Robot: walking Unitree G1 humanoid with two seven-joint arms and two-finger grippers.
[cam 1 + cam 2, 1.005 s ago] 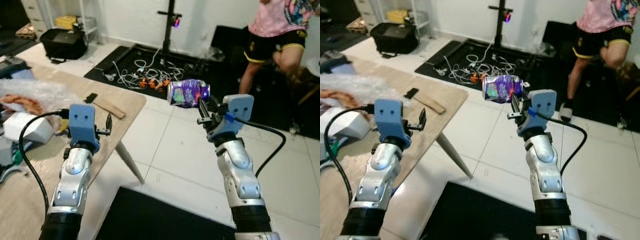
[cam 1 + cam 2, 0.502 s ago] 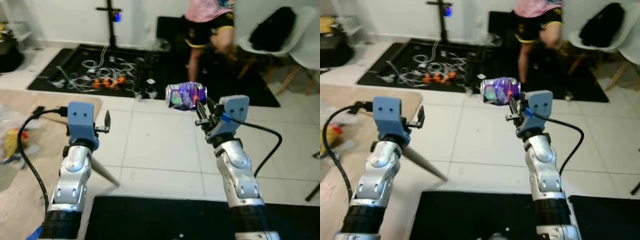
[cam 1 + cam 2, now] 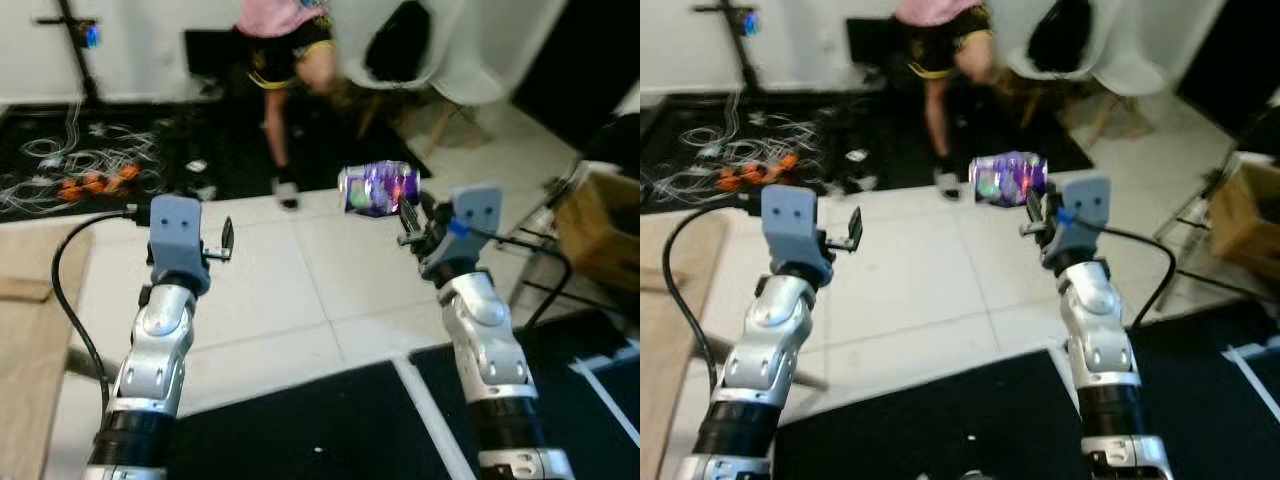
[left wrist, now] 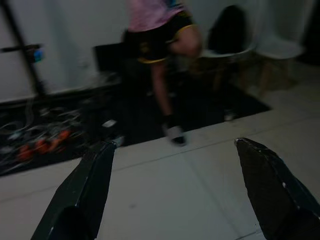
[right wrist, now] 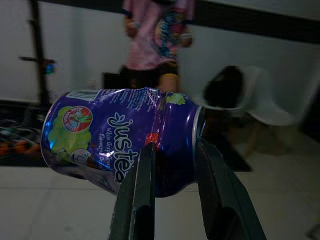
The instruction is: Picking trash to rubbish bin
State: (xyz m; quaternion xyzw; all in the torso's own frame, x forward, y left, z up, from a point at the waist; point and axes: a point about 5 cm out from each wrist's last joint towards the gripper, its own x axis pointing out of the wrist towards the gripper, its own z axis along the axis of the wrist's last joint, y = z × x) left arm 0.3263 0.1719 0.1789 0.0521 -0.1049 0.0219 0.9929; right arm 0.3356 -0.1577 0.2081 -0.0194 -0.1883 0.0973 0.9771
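— White floor tiles (image 3: pixel 300 290) and a dark mat (image 3: pixel 300 430) lie under both arms. What is each one doing?

— The right gripper (image 3: pixel 410 215) is clamped on a dented purple can (image 3: pixel 378 189), held up in front of the robot. The can's long axis runs sideways, across the fingers, sticking out toward the robot's left. The left gripper (image 4: pixel 175 190) hangs spread and empty.

— And the bin?

— I can't make one out. Farther off are a person (image 3: pixel 940 40), white chairs (image 3: pixel 440 60) and a cardboard box (image 3: pixel 600 225).
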